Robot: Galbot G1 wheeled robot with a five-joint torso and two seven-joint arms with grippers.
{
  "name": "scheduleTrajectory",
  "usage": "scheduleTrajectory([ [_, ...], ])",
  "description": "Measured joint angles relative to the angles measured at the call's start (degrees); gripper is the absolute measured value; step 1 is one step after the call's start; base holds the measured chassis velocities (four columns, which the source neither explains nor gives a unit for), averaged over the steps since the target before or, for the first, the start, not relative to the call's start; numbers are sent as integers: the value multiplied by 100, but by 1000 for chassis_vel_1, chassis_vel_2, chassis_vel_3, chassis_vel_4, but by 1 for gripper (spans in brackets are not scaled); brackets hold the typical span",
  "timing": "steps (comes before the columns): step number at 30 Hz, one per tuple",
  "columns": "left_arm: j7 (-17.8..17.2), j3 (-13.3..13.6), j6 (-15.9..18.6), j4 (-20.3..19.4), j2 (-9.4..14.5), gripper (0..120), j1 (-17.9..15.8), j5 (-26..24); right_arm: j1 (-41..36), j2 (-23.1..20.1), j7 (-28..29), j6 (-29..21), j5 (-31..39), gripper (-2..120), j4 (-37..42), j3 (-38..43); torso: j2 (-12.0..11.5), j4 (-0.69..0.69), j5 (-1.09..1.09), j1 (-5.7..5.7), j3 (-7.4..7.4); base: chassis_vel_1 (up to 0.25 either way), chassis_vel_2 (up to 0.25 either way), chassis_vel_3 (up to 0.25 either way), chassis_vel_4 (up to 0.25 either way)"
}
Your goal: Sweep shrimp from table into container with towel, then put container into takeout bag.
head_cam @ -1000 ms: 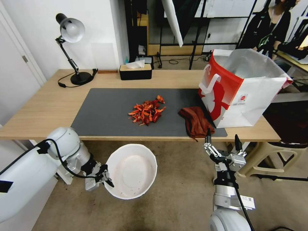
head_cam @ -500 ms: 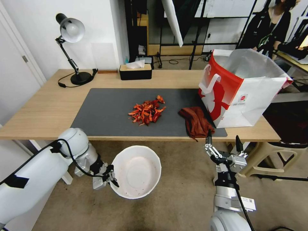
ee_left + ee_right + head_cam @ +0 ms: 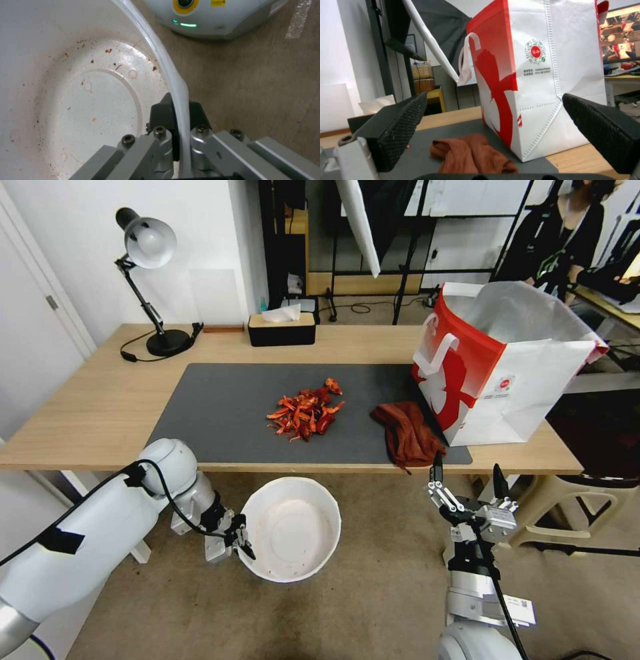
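Two end effectors: left (image 3: pixel 241 545) clamps container (image 3: pixel 291 529) rim; right (image 3: pixel 467 478) spread wide.

The bag (image 3: pixel 497 360) hides the surface's (image 3: pixel 100 400) far right corner; the bowl's (image 3: pixel 66 100) rim runs out of the left wrist view.

White arms; black cables; silver screws

The tabletop (image 3: pixel 87 407) is light wood and carries a dark grey mat (image 3: pixel 220 420). On the mat lie the shrimp (image 3: pixel 305 413), the towel (image 3: pixel 405 433) and part of the takeout bag (image 3: pixel 500 360). A desk lamp (image 3: pixel 148 280) and black tissue box (image 3: pixel 281 330) stand behind the mat.
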Motion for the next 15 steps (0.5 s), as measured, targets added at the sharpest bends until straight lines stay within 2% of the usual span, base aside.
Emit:
scheduleTrajectory([
  [11,0,222,3,61,-101,0,-271,6,-3,44,-3,20,-42,100,-44,-28,0,0,0,0,0,0,0,0,0],
  [15,1,284,3,173,-211,0,-326,91,13,49,-7,18,-46,100,-56,-37,0,0,0,0,0,0,0,0,0],
])
